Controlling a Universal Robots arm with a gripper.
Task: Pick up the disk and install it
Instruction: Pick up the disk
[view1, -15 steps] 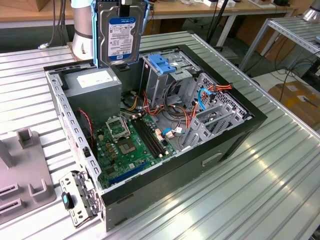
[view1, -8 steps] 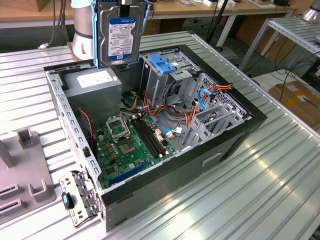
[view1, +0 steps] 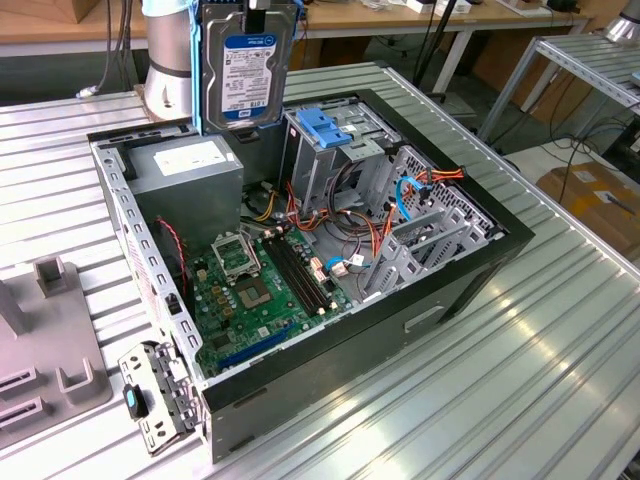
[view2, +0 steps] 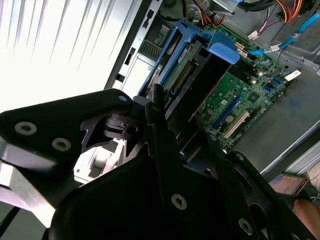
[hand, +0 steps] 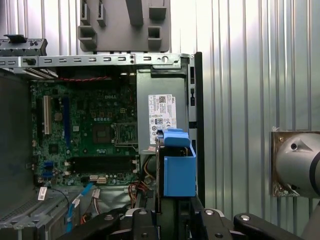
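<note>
1. The gripper (hand: 172, 214) is pinching the disk (view1: 246, 70) upright, hanging above the power supply (view1: 190, 168).
2. Doing this well is likely meaning holding its rails square to the drive cage (view1: 335, 165).

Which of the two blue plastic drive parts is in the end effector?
The disk, the labelled drive held upright above the case in the end effector. The other, a bare blue handle piece, sits on the drive cage inside the case.

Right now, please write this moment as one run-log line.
gripper: shut on disk | disk: held upright above open computer case | install: not yet done
</note>
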